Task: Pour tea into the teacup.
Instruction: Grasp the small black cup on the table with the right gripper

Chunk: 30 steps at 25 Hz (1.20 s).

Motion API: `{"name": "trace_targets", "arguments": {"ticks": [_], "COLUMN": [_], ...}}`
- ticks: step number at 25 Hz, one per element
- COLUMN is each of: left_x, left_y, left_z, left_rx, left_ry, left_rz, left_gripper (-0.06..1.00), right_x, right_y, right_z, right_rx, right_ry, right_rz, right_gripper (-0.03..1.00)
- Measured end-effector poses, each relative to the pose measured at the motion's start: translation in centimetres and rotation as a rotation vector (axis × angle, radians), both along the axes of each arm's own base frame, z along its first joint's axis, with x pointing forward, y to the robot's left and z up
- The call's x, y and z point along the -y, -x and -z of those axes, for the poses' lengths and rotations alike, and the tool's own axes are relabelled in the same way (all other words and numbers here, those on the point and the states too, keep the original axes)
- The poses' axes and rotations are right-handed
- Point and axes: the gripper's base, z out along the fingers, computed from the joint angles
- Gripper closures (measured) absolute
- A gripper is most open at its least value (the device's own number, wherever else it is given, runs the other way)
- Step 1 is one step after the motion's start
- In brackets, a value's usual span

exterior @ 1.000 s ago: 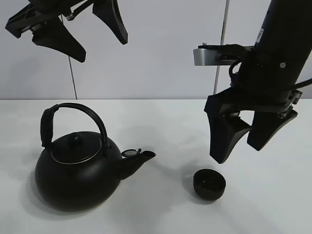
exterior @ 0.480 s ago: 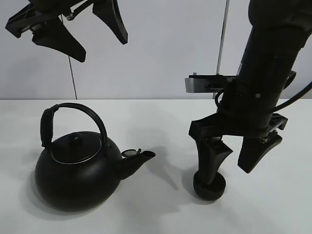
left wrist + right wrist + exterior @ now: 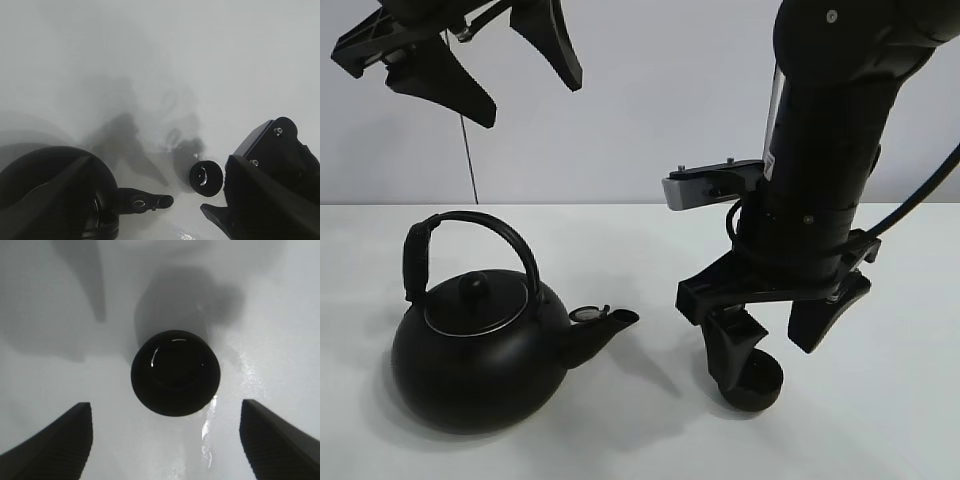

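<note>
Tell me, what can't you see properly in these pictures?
Teacup: high view, partly behind the right gripper.
Kettle: left wrist view, cut off by the picture edge.
Tea inside the kettle: high view, lid covers it.
Teacup's contents: right wrist view, too dark.

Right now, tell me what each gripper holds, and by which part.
Nothing is held. The right gripper is open, straddling the teacup without touching it; the left gripper hangs open above the kettle.

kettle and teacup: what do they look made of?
Kettle: likely enamelled or painted metal, satin black; soft sheen, silvery ring round the lid. Teacup: probably ceramic, black, mostly matte; small sharp highlights inside the rim. Neither is certain.
</note>
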Motion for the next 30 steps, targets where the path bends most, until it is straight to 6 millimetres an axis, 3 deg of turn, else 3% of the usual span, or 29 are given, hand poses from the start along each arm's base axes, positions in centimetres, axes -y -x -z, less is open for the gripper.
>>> {"name": "trace_targets", "arguments": {"ticks": [16,30], "left_x": [0.0,0.0], "left_y": [0.0,0.0], "left_z": [0.0,0.0], "left_rx": [0.000,0.000], "left_ry": [0.000,0.000], "left_rz": [0.000,0.000], "left_gripper": [0.42,0.42], "right_x": [0.0,-0.2], "right_y": [-0.3,-0.7], "right_z": [0.0,4.0], "right_rx": [0.027,-0.043], "right_ry": [0.002,0.041], "right_rz": [0.024,0.049], "right_gripper": [0.41,0.41]}}
